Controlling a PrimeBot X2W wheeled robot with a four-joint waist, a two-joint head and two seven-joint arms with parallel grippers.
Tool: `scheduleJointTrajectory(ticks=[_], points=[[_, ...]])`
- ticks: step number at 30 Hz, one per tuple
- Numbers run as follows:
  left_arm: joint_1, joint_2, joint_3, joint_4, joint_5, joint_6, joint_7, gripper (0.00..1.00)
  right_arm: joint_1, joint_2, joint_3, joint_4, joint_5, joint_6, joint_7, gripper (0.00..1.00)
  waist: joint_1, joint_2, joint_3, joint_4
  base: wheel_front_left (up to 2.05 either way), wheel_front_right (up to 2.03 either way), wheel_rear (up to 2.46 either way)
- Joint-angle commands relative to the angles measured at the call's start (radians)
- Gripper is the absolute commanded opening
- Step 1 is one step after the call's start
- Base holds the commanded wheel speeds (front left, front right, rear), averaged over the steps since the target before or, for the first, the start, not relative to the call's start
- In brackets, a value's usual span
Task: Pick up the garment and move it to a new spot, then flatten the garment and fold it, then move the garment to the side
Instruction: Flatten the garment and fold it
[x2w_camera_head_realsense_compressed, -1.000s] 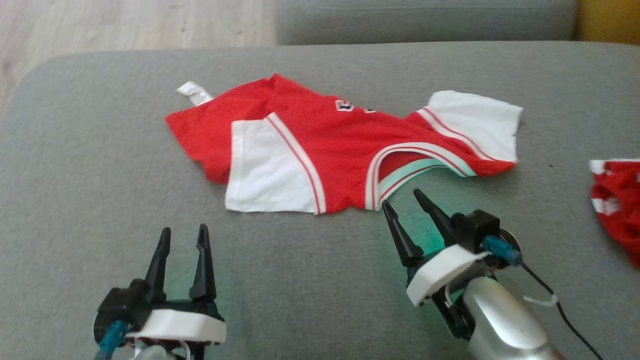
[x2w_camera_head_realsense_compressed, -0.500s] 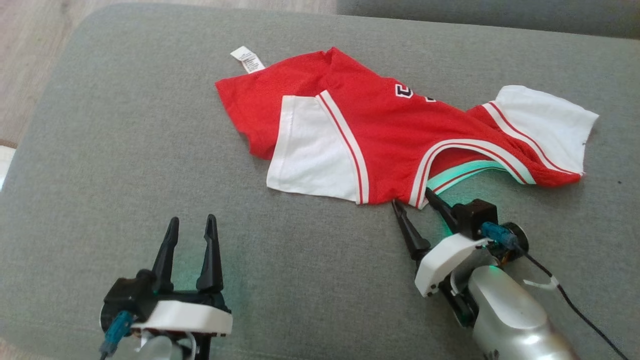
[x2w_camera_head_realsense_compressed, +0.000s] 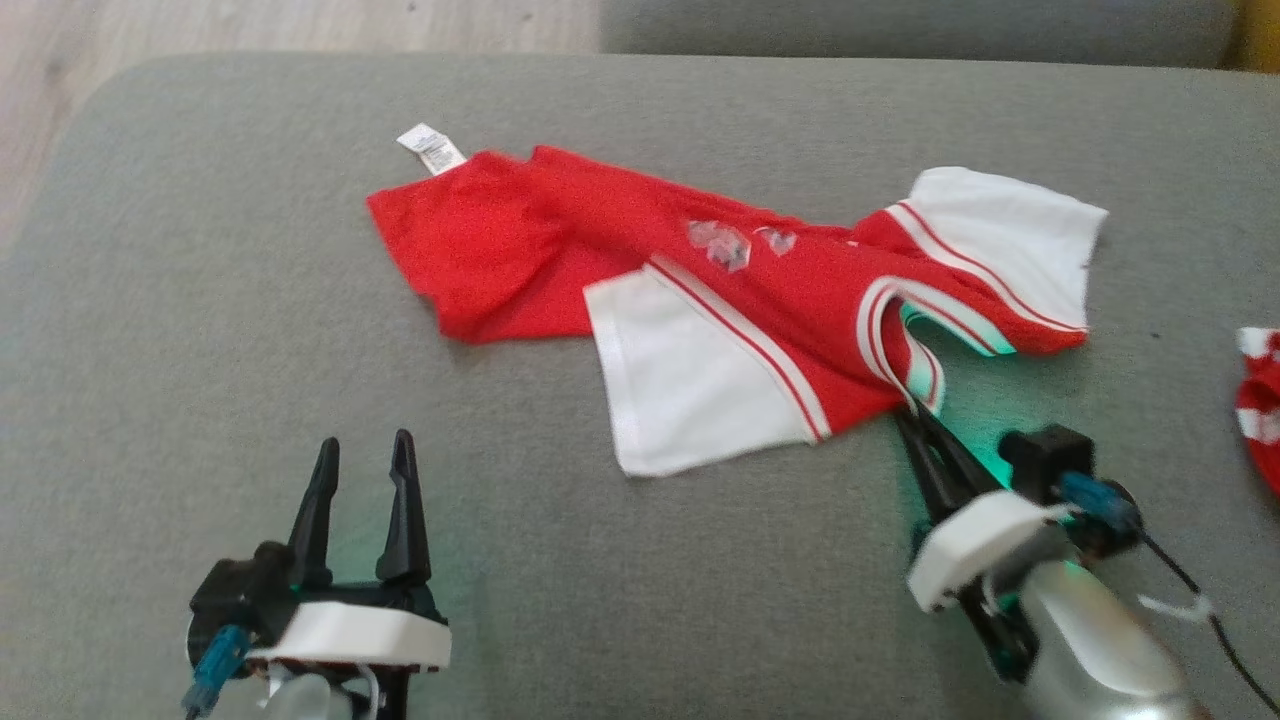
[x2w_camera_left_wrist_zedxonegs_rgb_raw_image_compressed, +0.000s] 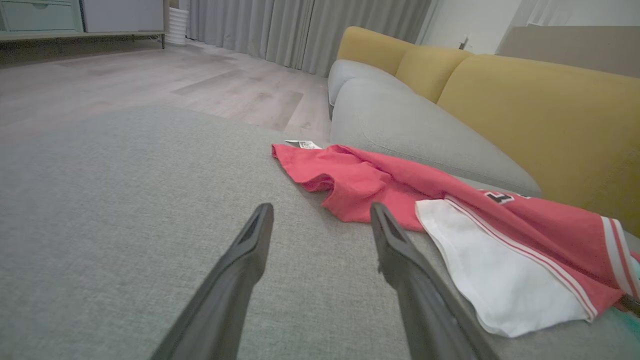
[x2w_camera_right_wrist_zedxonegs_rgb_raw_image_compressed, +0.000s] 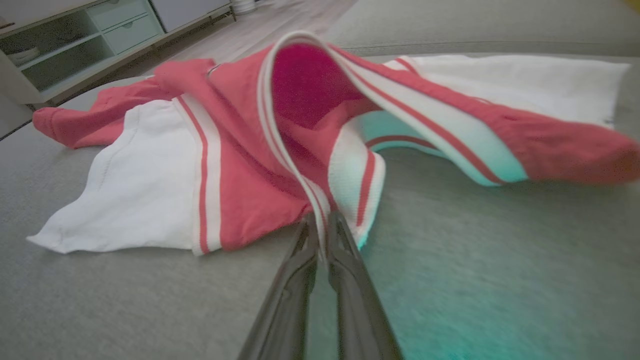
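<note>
While the rumpled red mesh garment (x2w_camera_head_realsense_compressed: 560, 215) is lying on a grey woven cushion (x2w_camera_head_realsense_compressed: 200, 350), right fingers (x2w_camera_head_realsense_compressed: 945, 465) are pinching its striped collar (x2w_camera_head_realsense_compressed: 875, 330); left fingers (x2w_camera_head_realsense_compressed: 405, 520) are gaping.

Domestic interior, a home living room: a grey upholstered sofa seat (x2w_camera_head_realsense_compressed: 200, 400) with yellow back cushions (x2w_camera_left_wrist_zedxonegs_rgb_raw_image_compressed: 540, 110), pale wood-plank floor (x2w_camera_left_wrist_zedxonegs_rgb_raw_image_compressed: 150, 80), full-length grey curtains (x2w_camera_left_wrist_zedxonegs_rgb_raw_image_compressed: 300, 30), and a low cabinet (x2w_camera_right_wrist_zedxonegs_rgb_raw_image_compressed: 120, 27) with drawers and open shelves.

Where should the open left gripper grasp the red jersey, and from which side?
Probably the near white sleeve, at its free lower corner: it lies flat, nearest the open left gripper, edge facing the robot. Come in low from the robot's side. The right gripper pinches the collar.
</note>
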Motion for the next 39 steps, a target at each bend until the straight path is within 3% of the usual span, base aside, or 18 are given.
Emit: scheduleJointTrajectory(ticks=[1, 7, 8, 9, 10, 17, 23, 28, 35, 39], points=[[-0.018, 0.003, 0.032, -0.025, -0.005, -0.003, -0.005, 1.0, 0.003, -0.012, 0.022, -0.033, 0.017, -0.001, -0.004, 0.0, 0.0, -0.0001, -0.014, -0.02, 0.0, 0.0, 0.0], [-0.014, 0.003, 0.035, -0.008, -0.003, -0.004, -0.005, 1.0, 0.017, -0.136, 0.051, -0.052, 0.143, -0.001, -0.004, 0.0, 0.0, -0.0001, -0.031, -0.06, 0.0, 0.0, 0.0], [-0.014, 0.003, 0.035, -0.006, -0.004, -0.004, -0.005, 1.0, 0.013, -0.148, 0.062, -0.055, 0.16, -0.001, -0.003, 0.05, 0.0, -0.0001, -0.032, -0.063, 0.0, 0.0, 0.0], [-0.014, 0.003, 0.035, -0.003, -0.004, -0.005, -0.005, 1.0, 0.008, -0.157, 0.067, -0.055, 0.183, -0.001, 0.0, 0.34, 0.0, -0.0001, -0.032, -0.066, 0.0, 0.0, 0.0], [-0.014, 0.003, 0.035, -0.001, -0.004, -0.005, -0.005, 1.0, 0.001, -0.164, 0.074, -0.059, 0.203, -0.001, 0.0, 1.0, 0.0, -0.0001, -0.032, -0.068, 0.0, 0.0, 0.0], [-0.017, 0.003, 0.035, 0.014, -0.003, -0.006, -0.005, 1.0, -0.068, -0.191, 0.062, -0.092, 0.223, -0.001, -0.003, 1.0, 0.0, -0.0001, -0.024, -0.071, 0.0, 0.0, 0.0], [-0.024, 0.003, 0.025, 0.018, -0.006, -0.008, -0.005, 1.0, -0.014, -0.119, -0.03, -0.262, 0.094, -0.001, -0.003, 1.0, 0.0, -0.0001, -0.021, -0.058, 0.0, 0.0, 0.0], [-0.024, 0.003, 0.015, 0.02, -0.008, -0.009, -0.005, 1.0, 0.074, -0.073, 0.065, -0.35, 0.062, -0.001, -0.004, 1.0, 0.0, -0.0001, -0.022, -0.044, 0.0, 0.0, 0.0], [-0.017, 0.003, 0.014, 0.025, -0.007, -0.008, -0.005, 1.0, 0.096, -0.083, 0.222, -0.264, 0.075, -0.001, -0.004, 1.0, 0.0, -0.0001, -0.03, -0.036, 0.0, 0.0, 0.0], [-0.016, 0.003, 0.011, 0.028, -0.01, -0.007, -0.005, 1.0, 0.081, -0.077, 0.224, -0.185, 0.064, -0.001, -0.004, 1.0, 0.0, -0.0001, -0.032, -0.034, 0.0, 0.0, 0.0]])
